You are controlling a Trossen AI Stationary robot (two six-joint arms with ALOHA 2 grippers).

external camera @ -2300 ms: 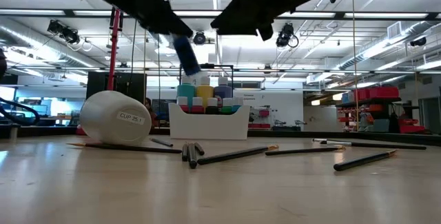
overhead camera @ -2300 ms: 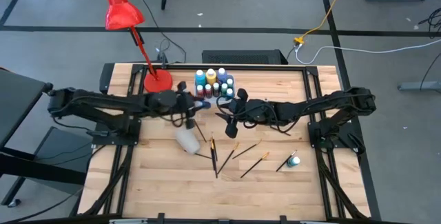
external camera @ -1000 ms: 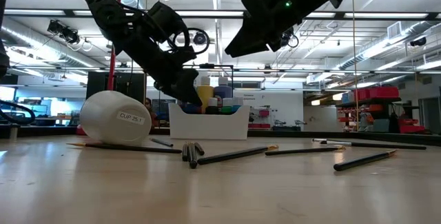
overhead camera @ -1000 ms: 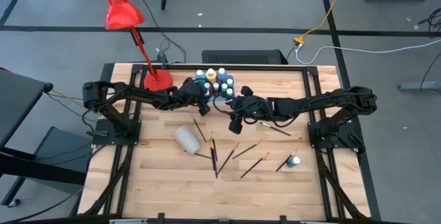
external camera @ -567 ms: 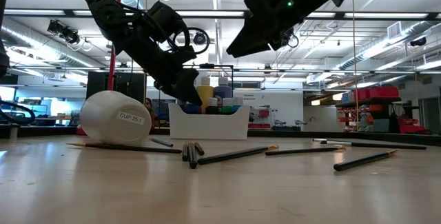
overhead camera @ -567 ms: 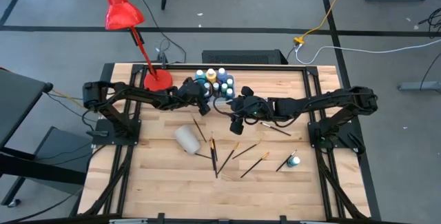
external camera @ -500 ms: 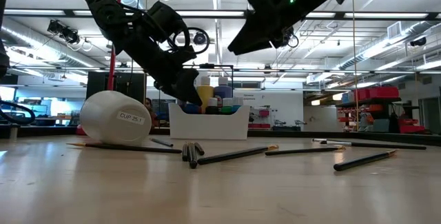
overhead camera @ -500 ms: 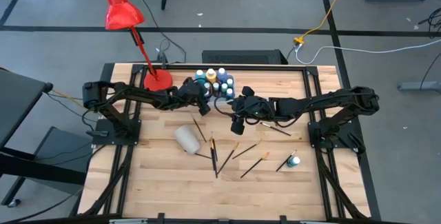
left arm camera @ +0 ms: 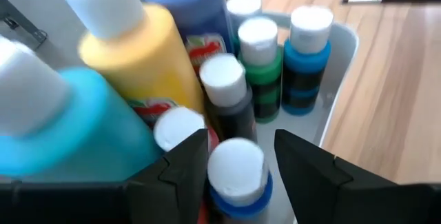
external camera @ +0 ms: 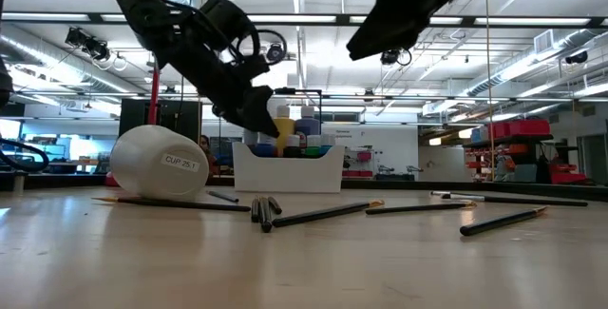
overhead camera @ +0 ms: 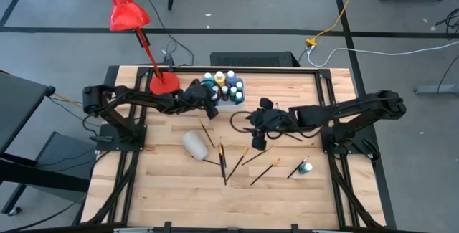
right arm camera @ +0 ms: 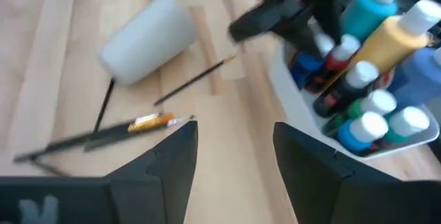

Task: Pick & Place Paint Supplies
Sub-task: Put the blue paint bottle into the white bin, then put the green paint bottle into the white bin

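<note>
— Along the table's far edge, what crowds it?

— A white tray (overhead camera: 231,105) of paint bottles (overhead camera: 221,85) stands near that edge, with the base of a red desk lamp (overhead camera: 163,83) just beside it. Nearer the middle lies a white cup (overhead camera: 193,145) on its side, and several paintbrushes (overhead camera: 234,163) are strewn over the wooden table (overhead camera: 172,190). One teal bottle (overhead camera: 305,166) stands alone towards the right side. The near strip of the table is bare wood.

— How do the arms sit?

— The left arm stretches low across from the left, and the left gripper (overhead camera: 209,102) is at the tray's left end. In its wrist view its fingers (left arm camera: 185,156) stand apart on either side of a white-capped blue bottle (left arm camera: 238,177), which stands in the tray among the others; I see no squeeze on it. The right gripper (overhead camera: 258,142) reaches in from the right and hangs over the middle of the table, above the brushes and clear of the tray. Its fingers (right arm camera: 173,156) are spread with nothing between them.

— Any writing?

— The cup (external camera: 158,163) carries a small label in the low view; it starts with "CUP", but the rest is too small to read. The bottle labels in the wrist views are blurred.
</note>
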